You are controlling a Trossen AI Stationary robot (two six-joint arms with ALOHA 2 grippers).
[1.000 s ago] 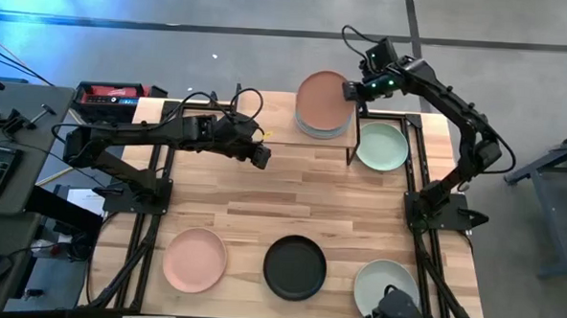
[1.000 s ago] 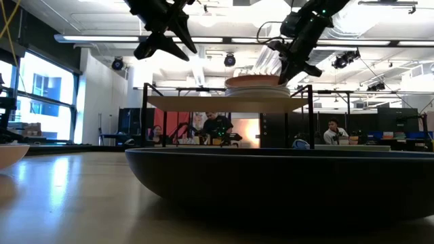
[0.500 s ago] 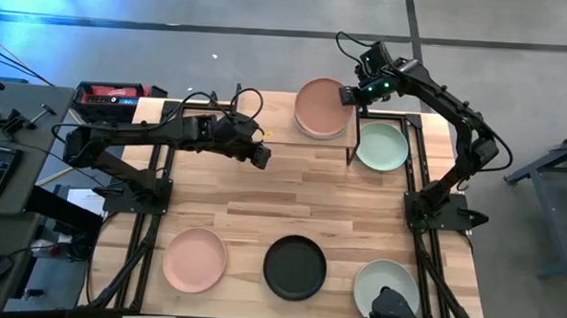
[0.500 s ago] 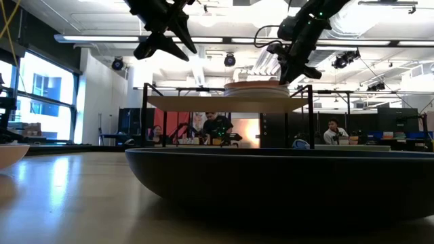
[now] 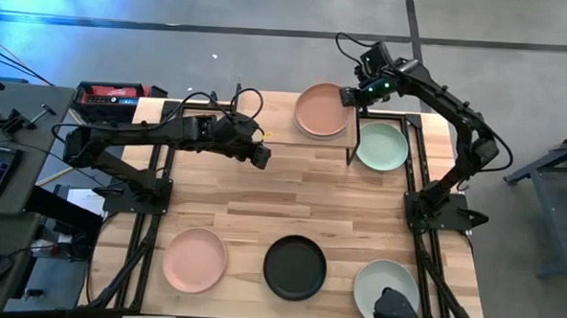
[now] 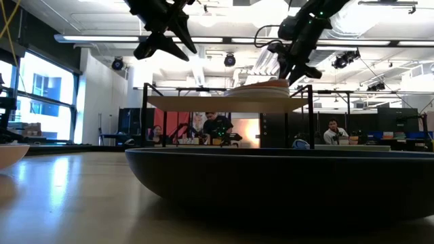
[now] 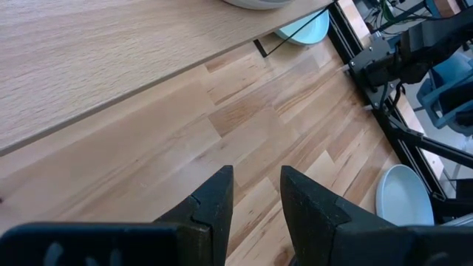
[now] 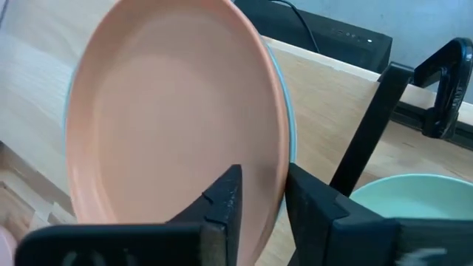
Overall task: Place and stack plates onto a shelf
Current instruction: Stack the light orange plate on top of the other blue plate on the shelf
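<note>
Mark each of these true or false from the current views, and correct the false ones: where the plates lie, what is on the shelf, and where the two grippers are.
1. A peach plate tops the stack on the shelf. True.
2. The black plate lies on the shelf. False: it lies on the tabletop, between a peach plate and a pale green plate.
3. The right gripper is at the rim of the stack's top plate. True.
4. The left gripper holds a plate. False: it hangs empty over the tabletop, fingers apart.
5. A pale green plate lies beside the shelf. True.
</note>
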